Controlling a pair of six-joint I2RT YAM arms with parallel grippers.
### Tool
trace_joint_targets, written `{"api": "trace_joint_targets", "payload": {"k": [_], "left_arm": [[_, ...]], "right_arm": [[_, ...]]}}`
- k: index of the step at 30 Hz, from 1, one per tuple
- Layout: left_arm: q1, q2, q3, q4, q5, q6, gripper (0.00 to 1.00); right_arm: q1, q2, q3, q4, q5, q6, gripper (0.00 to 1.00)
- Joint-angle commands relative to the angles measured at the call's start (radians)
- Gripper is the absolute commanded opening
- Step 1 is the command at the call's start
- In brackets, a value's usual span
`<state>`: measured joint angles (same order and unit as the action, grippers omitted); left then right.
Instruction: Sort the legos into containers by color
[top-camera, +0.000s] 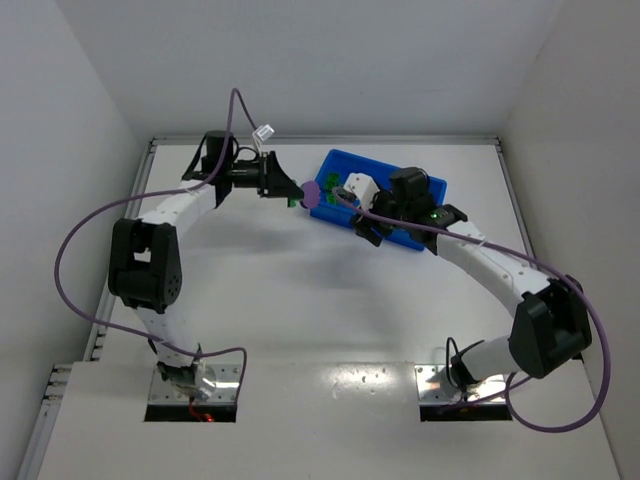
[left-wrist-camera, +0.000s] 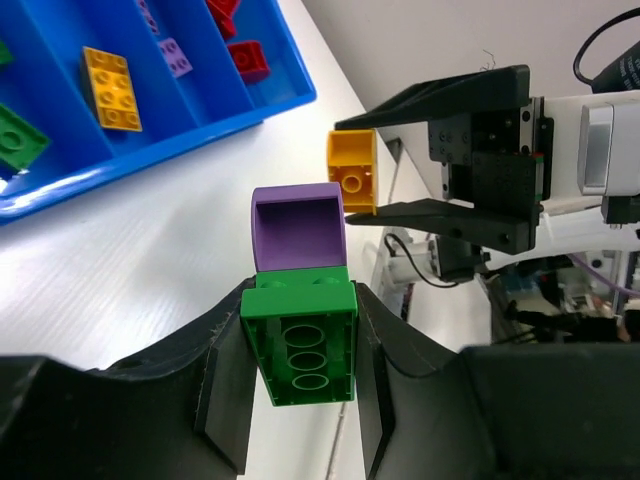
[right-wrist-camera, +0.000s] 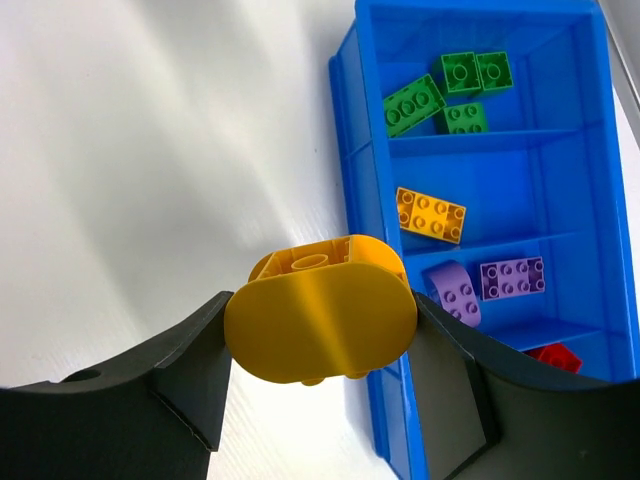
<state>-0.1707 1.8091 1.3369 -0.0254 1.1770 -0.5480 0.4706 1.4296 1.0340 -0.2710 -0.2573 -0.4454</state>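
My left gripper (left-wrist-camera: 300, 335) is shut on a green lego (left-wrist-camera: 301, 345) with a purple curved lego (left-wrist-camera: 297, 228) joined to its far end. In the top view this pair (top-camera: 311, 192) hangs just left of the blue bin (top-camera: 345, 160). Facing it, my right gripper (left-wrist-camera: 345, 170) is shut on a yellow rounded lego (right-wrist-camera: 320, 322), a short gap from the purple piece. The bin (right-wrist-camera: 345, 150) holds green legos (right-wrist-camera: 413, 104), a yellow one (right-wrist-camera: 430, 214), purple ones (right-wrist-camera: 511, 278) and red ones (right-wrist-camera: 552, 356), each colour in its own compartment.
The bin sits at the back right of the white table (top-camera: 300, 290), partly under the right arm (top-camera: 480, 255). White walls enclose the table on three sides. A purple cable (top-camera: 75, 240) loops off the left arm.
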Motion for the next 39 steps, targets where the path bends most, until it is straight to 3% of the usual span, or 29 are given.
{"api": "trace_joint_targets", "payload": {"k": [1,4,9,18,23,33,36,37,39], "left_arm": [[0.011,-0.067,-0.018,-0.011,0.000,0.048,0.03],[0.020,-0.077,-0.018,-0.022,-0.010,0.066,0.03],[0.040,-0.097,-0.027,-0.059,-0.022,0.091,0.03],[0.109,-0.215,-0.090,-0.175,-0.196,0.212,0.03],[0.120,-0.271,-0.108,-0.223,-0.307,0.266,0.05],[0.129,-0.292,-0.119,-0.235,-0.316,0.276,0.05],[0.129,-0.292,-0.119,-0.235,-0.316,0.286,0.05],[0.129,-0.292,-0.119,-0.235,-0.316,0.286,0.06],[0.129,-0.292,-0.119,-0.235,-0.316,0.286,0.06]], "right_arm": [[-0.006,-0.043,0.000,0.015,-0.023,-0.006,0.00],[0.011,-0.023,0.021,-0.033,-0.074,0.007,0.00],[0.000,0.103,0.112,0.027,-0.063,0.129,0.00],[-0.058,0.409,0.487,-0.034,0.043,0.234,0.00],[-0.092,0.511,0.544,-0.085,0.033,0.234,0.00],[-0.162,0.658,0.613,-0.094,-0.011,0.209,0.00],[-0.171,0.704,0.659,-0.109,-0.023,0.200,0.10],[-0.171,0.715,0.682,-0.123,-0.037,0.200,0.25],[-0.181,0.724,0.693,-0.123,-0.049,0.200,0.38]]}}
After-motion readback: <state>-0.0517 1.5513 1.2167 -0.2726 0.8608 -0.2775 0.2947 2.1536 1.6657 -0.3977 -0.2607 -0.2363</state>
